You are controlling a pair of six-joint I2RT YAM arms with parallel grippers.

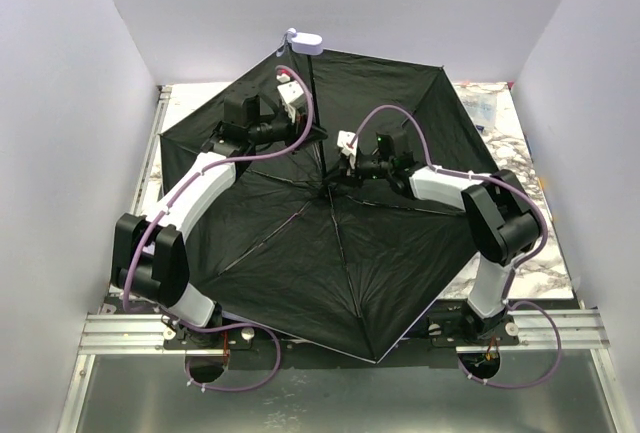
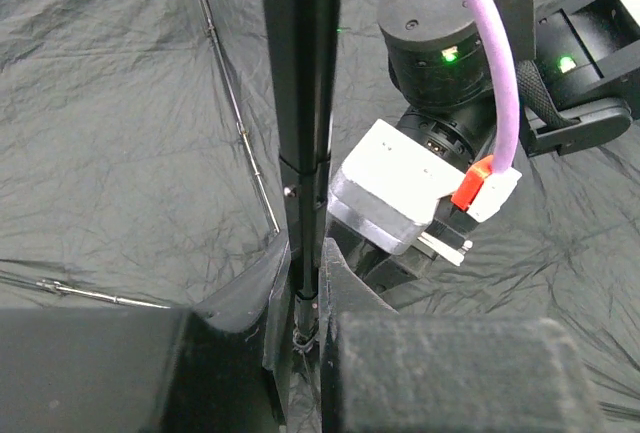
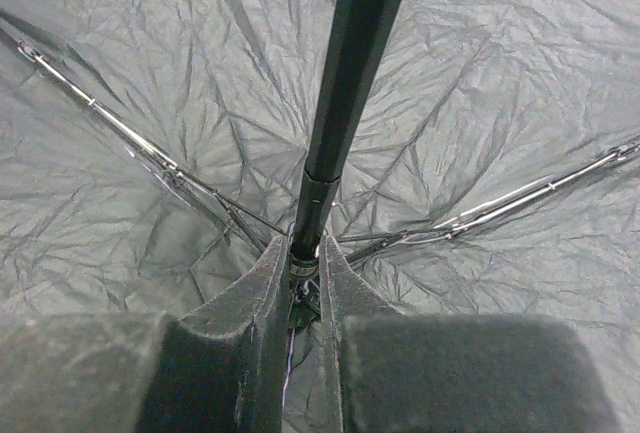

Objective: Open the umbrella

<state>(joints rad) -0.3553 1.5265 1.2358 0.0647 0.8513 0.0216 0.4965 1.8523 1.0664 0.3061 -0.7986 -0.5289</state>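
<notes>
the umbrella is lying spread wide on the table, black lining facing up, its canopy reaching under and around both pincers. the thin black shaft is rising from the hub and pointing toward the far wall, where the small lavender handle is sitting beyond the left pincer. the left pincer is clamping the shaft partway along, its two fingers pressing in from either side. the right pincer is gripping the same shaft lower down, right at the hub, with thin metal ribs fanning out to both sides just ahead of its fingertips. the right arm's wrist is hanging just beside the left pincer, on its right.
</notes>
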